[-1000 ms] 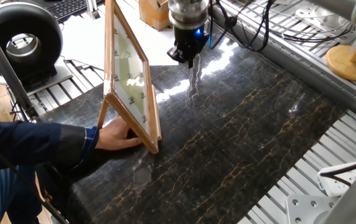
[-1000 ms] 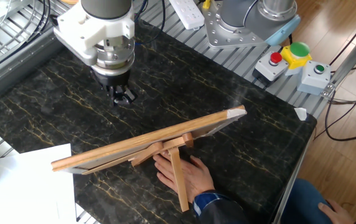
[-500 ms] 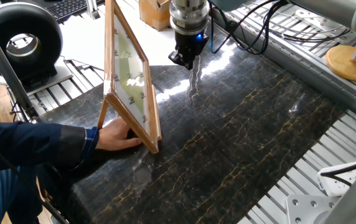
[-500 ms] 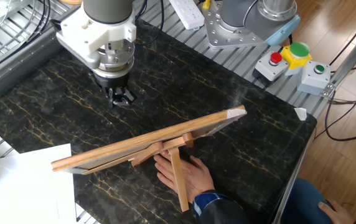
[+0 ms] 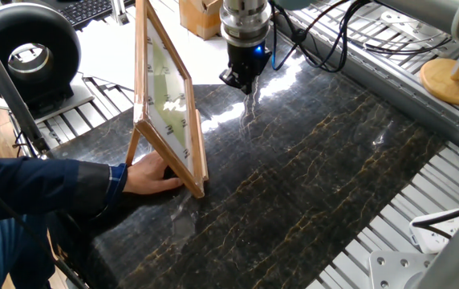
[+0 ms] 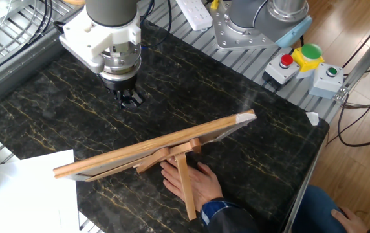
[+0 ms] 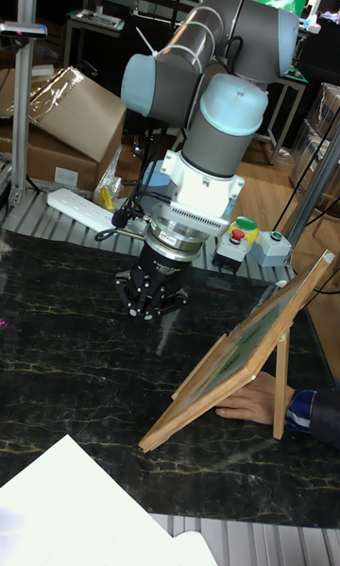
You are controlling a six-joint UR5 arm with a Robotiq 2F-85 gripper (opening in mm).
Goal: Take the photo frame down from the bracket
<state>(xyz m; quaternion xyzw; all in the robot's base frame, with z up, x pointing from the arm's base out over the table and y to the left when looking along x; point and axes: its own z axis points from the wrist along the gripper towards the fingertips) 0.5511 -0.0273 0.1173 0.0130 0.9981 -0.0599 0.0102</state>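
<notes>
Shifted slightly since a second ago: gripper [image 5: 244, 80] nudged a touch lower toward the table in one fixed view, a hair rightward in the other [image 6: 128, 100]; nothing else changed. Hovering over the dark marble table [image 5: 334, 160], well apart from the photo frame [image 5: 168, 96], holding nothing. Fingers close together, tips dark and small; cannot tell whether fully closed or slightly parted, not even in the tall view [image 7: 151, 303].

Photo frame leaning on the bracket [image 6: 184, 175], tilted back, lower edge near the table surface. Top of frame cut off by the upper edge in one fixed view. Seen only from behind and edge-on in the other fixed view [image 6: 152, 150], so glass and mat hidden there. Mat marks visible but too small to read.

Bracket mostly hidden behind the frame: only one leg and part of the cross piece visible in the other fixed view, rear leg in the tall view [image 7: 280, 391]. Ledge bar not made out.

Person's hand [image 6: 195, 184] flat on the table behind the frame, beside the bracket leg; partly covered by the frame in one fixed view [image 5: 151, 174]. Blue sleeve [image 5: 45, 189] cut off at the left edge.

White paper sheet [image 6: 36, 188] at the table corner, partly out of picture.
</notes>
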